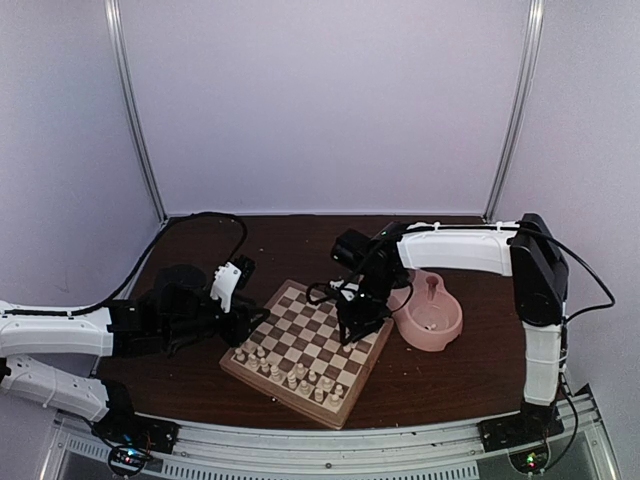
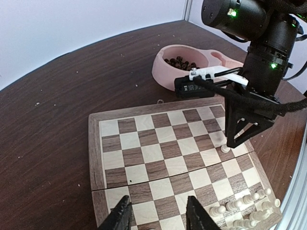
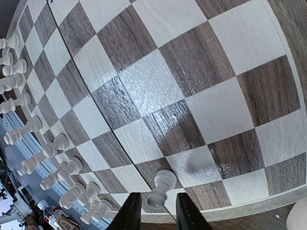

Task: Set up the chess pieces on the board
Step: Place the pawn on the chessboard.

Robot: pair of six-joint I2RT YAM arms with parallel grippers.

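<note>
The board (image 1: 312,322) lies mid-table, and also shows in the left wrist view (image 2: 144,153) and the right wrist view (image 3: 158,81). Several cream chess pieces (image 1: 290,375) stand in rows along its near edge; they also show in the left wrist view (image 2: 247,203) and the right wrist view (image 3: 29,132). My right gripper (image 3: 157,199) is low over the board's right edge, slightly open around one standing cream pawn (image 3: 161,184), with a small gap on each side. The pawn (image 2: 224,149) stands on the board under that gripper (image 2: 235,141). My left gripper (image 2: 158,208) is open and empty over the board's left part.
A pink double bowl (image 1: 432,318) stands right of the board, close behind my right arm (image 1: 455,248). It holds small dark brown pieces (image 2: 180,62). Bare dark table (image 2: 53,120) lies left of and behind the board.
</note>
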